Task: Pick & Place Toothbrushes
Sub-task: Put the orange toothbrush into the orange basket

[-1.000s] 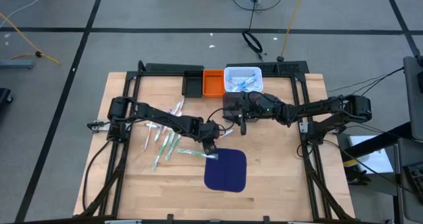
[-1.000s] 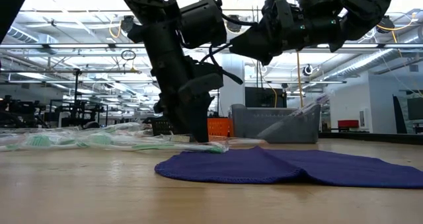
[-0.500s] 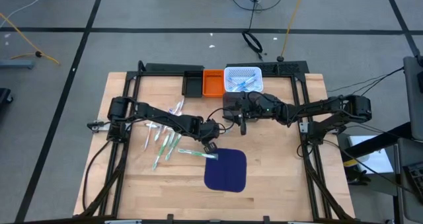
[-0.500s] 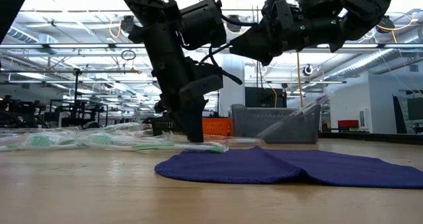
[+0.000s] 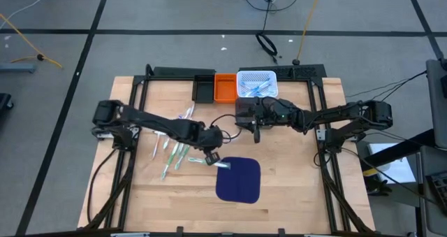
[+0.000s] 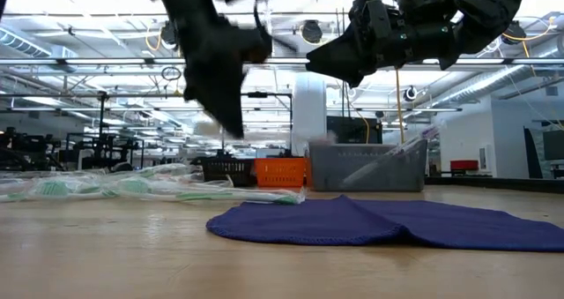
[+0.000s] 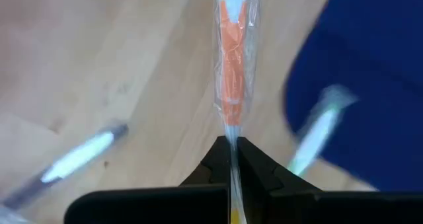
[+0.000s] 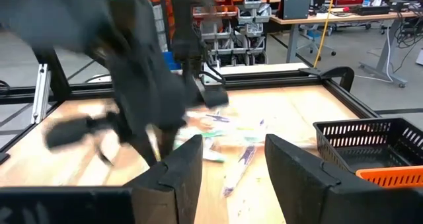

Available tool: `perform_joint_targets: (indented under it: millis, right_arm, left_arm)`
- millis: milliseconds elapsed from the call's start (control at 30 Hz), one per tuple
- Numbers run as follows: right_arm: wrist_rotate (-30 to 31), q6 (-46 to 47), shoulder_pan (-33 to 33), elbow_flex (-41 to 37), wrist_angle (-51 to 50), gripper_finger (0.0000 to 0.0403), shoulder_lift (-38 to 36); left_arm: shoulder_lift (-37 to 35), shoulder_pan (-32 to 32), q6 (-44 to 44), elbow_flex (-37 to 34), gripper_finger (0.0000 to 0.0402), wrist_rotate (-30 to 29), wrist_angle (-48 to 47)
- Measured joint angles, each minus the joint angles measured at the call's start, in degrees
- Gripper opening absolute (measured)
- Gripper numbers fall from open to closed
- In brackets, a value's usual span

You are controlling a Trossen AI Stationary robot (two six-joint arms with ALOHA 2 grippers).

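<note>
While the left tool (image 5: 211,155) sits just off the upper left corner of the blue mat (image 5: 238,180), its two dark fingers (image 7: 210,163) are pinched shut on a wrapped toothbrush (image 7: 231,65) with an orange body, which runs straight out from the fingertips over the bare desk (image 5: 140,188). In the low view this tool (image 6: 231,123) hangs clear above the wood, though it is too blurred there to make out the brush. Another toothbrush (image 5: 225,165) lies with one end on the mat's edge, just beside the tool. A loose pile of toothbrushes (image 5: 174,147) lies on the desk between the left arm and the mat, well to the tool's side. More brushes (image 5: 253,88) rest in the white basket (image 5: 258,75) at the far edge, beside an orange bin (image 5: 225,88) and a black bin (image 5: 204,89). The right tool (image 5: 254,128) hovers in front of the basket, above the desk, its fingers (image 8: 182,164) parted with nothing between them.
</note>
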Motion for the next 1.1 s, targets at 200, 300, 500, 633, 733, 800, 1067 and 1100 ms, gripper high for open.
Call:
perform_joint_targets:
  millis: [200,300,500,633,733,800,1067,1100]
  right_arm:
    - [0.0,0.1,0.0,0.0,1.1,0.0155,0.0]
    - [0.0,0.2,0.0,0.0,2.4,0.0155,0.0]
    - [0.0,0.3,-0.3,0.0,3.9,0.0155,0.0]
    - [0.1,0.6,-0.5,0.0,5.7,0.0155,0.0]
    - [0.2,1.6,-0.5,0.0,7.6,0.0155,0.0]
    - [0.2,3.1,-0.5,0.0,9.2,0.0155,0.0]
    - [0.1,5.7,-0.5,0.0,11.0,0.0155,0.0]
    - [0.1,6.2,-0.5,0.0,11.8,0.0155,0.0]
  left_arm:
    - [-8.0,-1.8,-1.8,0.1,0.0001,-10.6,-3.3]
    - [-11.3,-2.1,-1.9,0.1,0.0001,-14.7,-4.9]
    - [-15.2,-2.9,-1.6,0.1,0.0001,-21.7,-4.7]
    - [-15.9,-3.2,-0.8,0.2,0.0001,-25.0,-3.6]
    - [-15.7,-3.4,0.5,0.1,0.0,-26.4,-2.1]
    - [-15.8,-3.6,2.4,0.1,0.0,-27.2,1.6]
    - [-15.1,-4.2,13.1,0.2,0.0,-27.2,16.6]
    - [-14.9,-4.2,13.8,0.2,0.0,-27.2,17.7]
